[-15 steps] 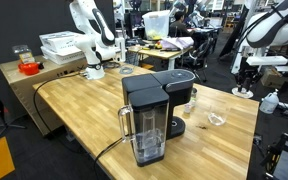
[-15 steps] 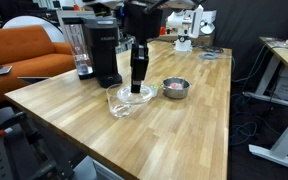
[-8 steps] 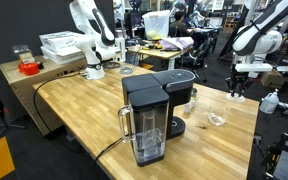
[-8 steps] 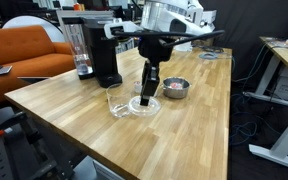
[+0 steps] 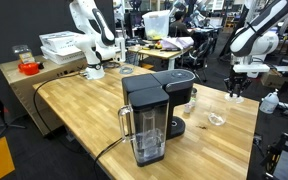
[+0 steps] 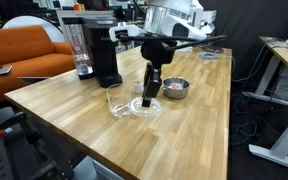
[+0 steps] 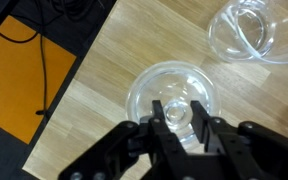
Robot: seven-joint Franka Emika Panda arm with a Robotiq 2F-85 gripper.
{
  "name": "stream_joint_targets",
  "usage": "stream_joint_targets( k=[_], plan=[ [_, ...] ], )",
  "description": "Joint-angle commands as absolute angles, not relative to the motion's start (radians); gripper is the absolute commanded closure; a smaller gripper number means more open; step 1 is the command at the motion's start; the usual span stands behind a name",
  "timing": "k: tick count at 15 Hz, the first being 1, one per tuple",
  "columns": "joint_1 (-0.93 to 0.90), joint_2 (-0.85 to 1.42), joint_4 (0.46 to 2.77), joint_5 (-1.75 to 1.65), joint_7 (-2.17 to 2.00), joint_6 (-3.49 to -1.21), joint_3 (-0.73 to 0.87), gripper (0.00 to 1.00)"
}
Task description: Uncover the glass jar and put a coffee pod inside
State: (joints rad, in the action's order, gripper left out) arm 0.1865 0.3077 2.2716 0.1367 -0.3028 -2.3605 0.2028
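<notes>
The small clear glass jar (image 6: pixel 118 103) stands uncovered on the wooden table in front of the black coffee maker (image 6: pixel 104 50); it also shows in the wrist view (image 7: pixel 252 30). Its round glass lid (image 6: pixel 144 106) is held above the table just beside it. My gripper (image 6: pixel 151 93) points straight down over the lid. In the wrist view the gripper (image 7: pixel 178 117) grips the lid's (image 7: pixel 144 92) knob. A metal bowl (image 6: pixel 175 88) with pinkish coffee pods sits just beyond the lid.
The coffee maker (image 5: pixel 154 108) with its tall clear water tank (image 6: pixel 81 48) stands at the table's edge, a cable trailing from it. An orange sofa (image 6: pixel 14 55) is beside the table. The table edge and a black-and-orange floor (image 7: pixel 24 90) lie close to the lid.
My gripper has moved down and slightly sideways, carrying the lid. The lid is now held above the table beside the jar.
</notes>
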Motion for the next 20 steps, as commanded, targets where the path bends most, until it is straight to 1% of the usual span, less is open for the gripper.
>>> stream_joint_targets(
  k=[1, 5, 20],
  plan=[
    [0.183, 0.299, 2.271, 0.141, -0.298, -2.360, 0.208, 0.92],
    [0.193, 0.330, 2.222, 0.155, -0.290, -2.344, 0.206, 0.92],
    [0.229, 0.585, 2.014, 0.209, -0.271, -2.299, 0.194, 0.92]
  ],
)
